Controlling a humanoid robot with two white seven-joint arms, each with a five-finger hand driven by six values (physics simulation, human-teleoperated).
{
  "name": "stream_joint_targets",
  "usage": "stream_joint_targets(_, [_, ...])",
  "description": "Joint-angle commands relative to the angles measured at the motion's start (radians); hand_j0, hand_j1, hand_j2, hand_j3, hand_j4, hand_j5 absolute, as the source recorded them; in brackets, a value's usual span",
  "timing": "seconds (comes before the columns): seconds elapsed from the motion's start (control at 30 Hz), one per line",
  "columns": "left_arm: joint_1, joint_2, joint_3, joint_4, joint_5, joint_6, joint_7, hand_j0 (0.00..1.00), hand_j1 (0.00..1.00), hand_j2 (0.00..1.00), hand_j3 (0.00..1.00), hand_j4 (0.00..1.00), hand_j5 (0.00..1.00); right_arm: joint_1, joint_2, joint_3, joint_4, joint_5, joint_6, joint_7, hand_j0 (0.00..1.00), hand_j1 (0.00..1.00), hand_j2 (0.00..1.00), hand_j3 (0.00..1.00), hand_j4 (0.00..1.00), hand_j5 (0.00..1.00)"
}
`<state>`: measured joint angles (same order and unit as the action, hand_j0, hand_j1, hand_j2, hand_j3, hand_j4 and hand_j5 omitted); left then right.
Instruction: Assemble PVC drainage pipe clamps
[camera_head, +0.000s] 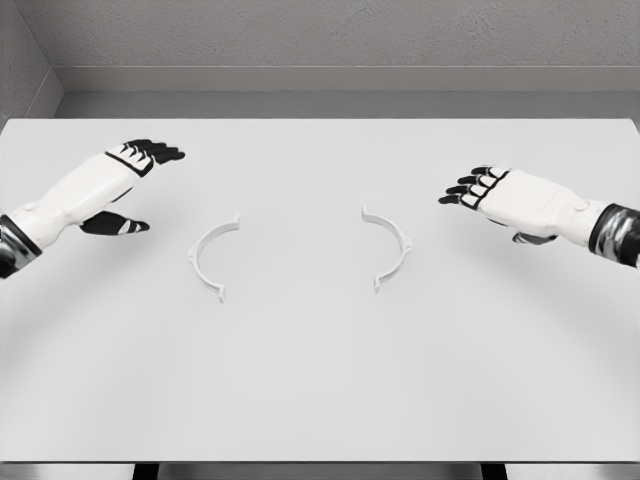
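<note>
Two white half-ring clamp pieces lie flat on the white table (320, 380). The left clamp half (207, 257) curves open toward the right. The right clamp half (391, 246) curves open toward the left, and a gap of table separates the two. My left hand (140, 175) hovers up and to the left of the left half, fingers spread and empty, thumb hanging below. My right hand (475, 187) hovers to the right of the right half, black fingers loosely extended toward the middle, holding nothing.
The table fills most of the view, its front edge near the bottom. A grey wall (320, 40) runs behind the far edge.
</note>
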<state>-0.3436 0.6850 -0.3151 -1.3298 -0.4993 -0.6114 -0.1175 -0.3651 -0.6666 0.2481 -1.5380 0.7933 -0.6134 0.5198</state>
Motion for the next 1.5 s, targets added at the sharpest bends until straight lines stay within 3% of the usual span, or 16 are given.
stream_joint_targets(0.0, [0.0,-0.012,-0.03,0.047,0.007,0.001,0.001,1.0,1.0,1.0,1.0,1.0,1.0,0.0,0.064,0.016,0.027,0.004,0.003,0.008,1.0,1.0,1.0,1.0,1.0,1.0])
stream_joint_targets(0.17, [0.003,-0.01,-0.071,0.044,0.011,0.001,0.001,1.0,1.0,1.0,1.0,1.0,1.0,-0.029,0.139,0.016,0.064,0.007,0.003,0.006,1.0,1.0,1.0,1.0,1.0,1.0])
stream_joint_targets(0.8, [-0.003,-0.062,-0.107,0.057,0.007,0.001,-0.001,1.0,1.0,1.0,1.0,1.0,1.0,-0.078,0.269,0.017,0.193,0.007,0.003,-0.001,1.0,1.0,1.0,1.0,1.0,1.0])
stream_joint_targets(1.47, [-0.012,-0.108,-0.107,0.084,0.007,0.001,0.001,1.0,1.0,1.0,1.0,1.0,1.0,-0.097,0.311,0.036,0.22,0.009,0.003,0.0,1.0,1.0,1.0,1.0,1.0,1.0])
